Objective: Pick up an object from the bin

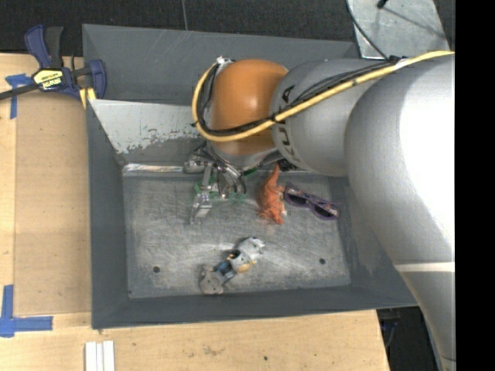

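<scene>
My gripper (204,198) hangs low over the back middle of the bin floor, under the arm's wrist. To its right, close by, lies an orange crumpled thing (271,200), and just past that a pair of purple sunglasses (311,203). A small toy figure in grey, white and blue (231,266) lies nearer the front wall, below and a little right of the gripper. Nothing shows held in the gripper.
The arm reaches in from the right and covers the bin's back right part. Bare floor lies to the left of the gripper and along the front left.
</scene>
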Robot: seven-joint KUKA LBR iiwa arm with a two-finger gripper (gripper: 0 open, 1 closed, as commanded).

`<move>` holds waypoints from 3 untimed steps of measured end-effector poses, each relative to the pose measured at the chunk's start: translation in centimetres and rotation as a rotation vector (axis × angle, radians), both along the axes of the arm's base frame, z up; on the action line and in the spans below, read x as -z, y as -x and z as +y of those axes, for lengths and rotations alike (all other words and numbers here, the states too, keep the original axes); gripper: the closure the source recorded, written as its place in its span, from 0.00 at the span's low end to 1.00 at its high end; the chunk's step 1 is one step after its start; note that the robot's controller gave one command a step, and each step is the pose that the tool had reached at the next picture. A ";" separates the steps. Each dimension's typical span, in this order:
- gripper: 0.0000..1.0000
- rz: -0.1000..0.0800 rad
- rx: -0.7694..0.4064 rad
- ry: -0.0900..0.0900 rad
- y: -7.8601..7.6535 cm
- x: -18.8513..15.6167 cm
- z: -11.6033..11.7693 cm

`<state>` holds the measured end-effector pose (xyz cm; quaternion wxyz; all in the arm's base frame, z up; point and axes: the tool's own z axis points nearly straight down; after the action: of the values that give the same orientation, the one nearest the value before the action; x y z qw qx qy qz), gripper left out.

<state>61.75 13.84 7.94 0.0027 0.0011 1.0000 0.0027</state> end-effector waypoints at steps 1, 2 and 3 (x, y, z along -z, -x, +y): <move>0.00 -0.005 0.023 -0.002 -0.2 0.4 -6.1; 1.00 0.001 -0.082 0.005 -0.9 -1.5 -4.6; 1.00 0.000 -0.082 0.005 -1.0 -1.5 -4.5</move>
<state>62.71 9.30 9.46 0.0024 -0.0397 0.9992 0.0004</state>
